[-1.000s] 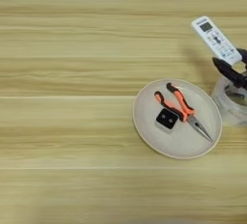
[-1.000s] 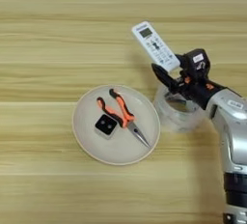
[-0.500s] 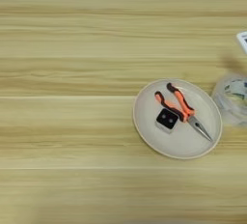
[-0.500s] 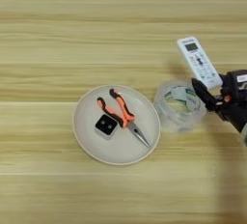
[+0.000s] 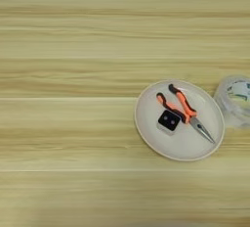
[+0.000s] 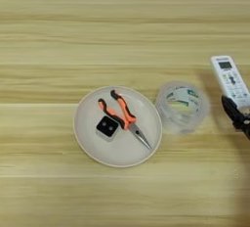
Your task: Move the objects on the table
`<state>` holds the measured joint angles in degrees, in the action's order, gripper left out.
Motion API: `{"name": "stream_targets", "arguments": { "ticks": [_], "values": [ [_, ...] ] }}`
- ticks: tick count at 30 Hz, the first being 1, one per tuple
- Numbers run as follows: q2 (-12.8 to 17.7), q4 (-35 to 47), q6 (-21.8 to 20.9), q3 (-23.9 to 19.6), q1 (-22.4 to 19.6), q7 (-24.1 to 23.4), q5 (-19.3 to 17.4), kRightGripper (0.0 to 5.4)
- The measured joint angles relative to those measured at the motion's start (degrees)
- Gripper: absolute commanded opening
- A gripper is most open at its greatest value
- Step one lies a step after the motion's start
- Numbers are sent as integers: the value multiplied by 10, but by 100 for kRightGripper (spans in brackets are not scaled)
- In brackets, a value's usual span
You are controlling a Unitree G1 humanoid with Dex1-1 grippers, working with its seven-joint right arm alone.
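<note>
Since half a second ago my right pincer (image 6: 238, 116) has carried the small white remote (image 6: 230, 80) further to my right, past the tape roll it hung over a second back; now only a black fingertip shows at the right edge of the right eye view, and the left eye view no longer shows arm or remote at all. The plate, the pliers, the block and the tape roll lie where they lay before.

Nearest me is bare wood-grain surface (image 5: 63, 192). Next comes the round cream plate (image 5: 151, 138), lying flat. On it sits the small black square block (image 5: 169, 120) with two white dots, on the plate's left half. Just beside the block lie the orange-handled pliers (image 5: 181, 109), set on a slant, handles up-left and grey nose pointing down-right toward the plate's rim.

To the right of the plate, very close to its rim, the clear tape roll (image 6: 182, 106) lies flat on the surface. Right of the roll, the black finger touches the lower end of the remote, whose grey screen end points away from me. The pincer is clamped on the remote, though most of it is cut off.
</note>
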<state>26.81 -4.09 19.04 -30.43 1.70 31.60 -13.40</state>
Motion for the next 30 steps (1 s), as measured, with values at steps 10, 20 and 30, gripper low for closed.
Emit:
{"name": "stream_targets", "arguments": {
  "ticks": [10, 20, 30],
  "values": [
    [1, -74, -24, 11, -1, 0, 1, 298],
    [1, -125, -51, 35, -3, -11, 18, 297],
    [1, -123, -61, 53, -3, -12, 21, 297]
  ]
}}
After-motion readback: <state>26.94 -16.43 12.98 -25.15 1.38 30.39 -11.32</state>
